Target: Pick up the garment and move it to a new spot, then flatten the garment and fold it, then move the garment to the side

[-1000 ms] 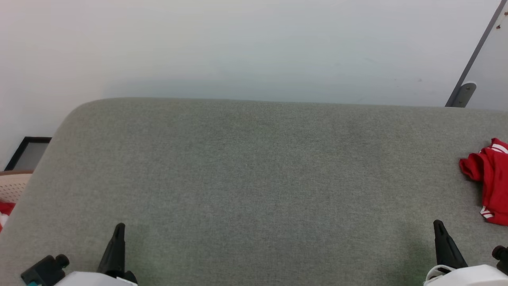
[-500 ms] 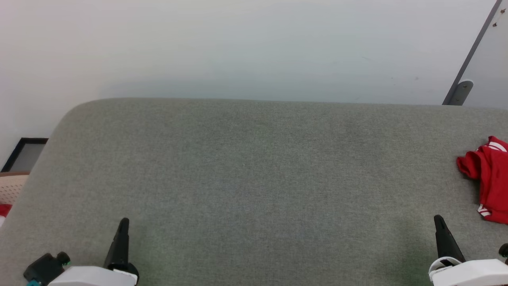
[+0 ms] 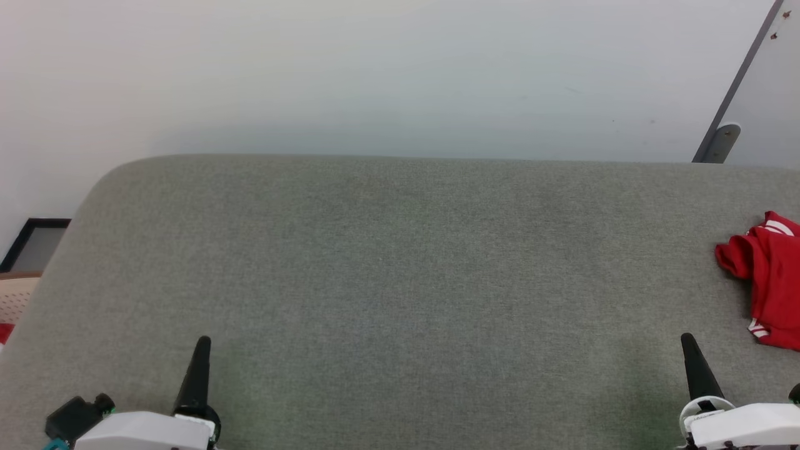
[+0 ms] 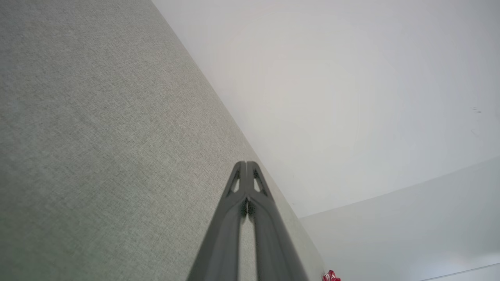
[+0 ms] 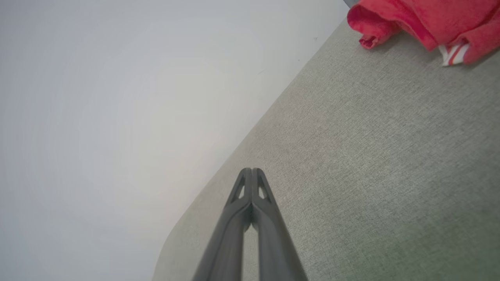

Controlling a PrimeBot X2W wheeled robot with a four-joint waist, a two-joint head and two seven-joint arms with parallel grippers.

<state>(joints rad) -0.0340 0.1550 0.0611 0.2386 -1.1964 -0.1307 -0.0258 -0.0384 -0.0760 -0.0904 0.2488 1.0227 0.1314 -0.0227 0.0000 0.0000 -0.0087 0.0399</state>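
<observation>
Off to the far left, past the rounded corner of the grey fabric surface (image 3: 400,262), a dark frame (image 3: 34,240) sits low against the white wall, with the rim of a pale perforated basket (image 3: 15,294) just in front of it. The left gripper (image 3: 202,344) is low over the near left of the surface; from its own wrist camera the two dark fingers are pressed together at the tips with nothing between them. The wide middle stretch of fabric is plain grey. At the near right, the right gripper (image 3: 687,340) points the same way, its fingers likewise closed on nothing. Beyond it and further right lies the garment (image 3: 765,278), a crumpled red heap on the surface with striped trim showing, apart from the gripper and cut off by the edge. A grey strut (image 3: 728,119) slants up the wall behind.
</observation>
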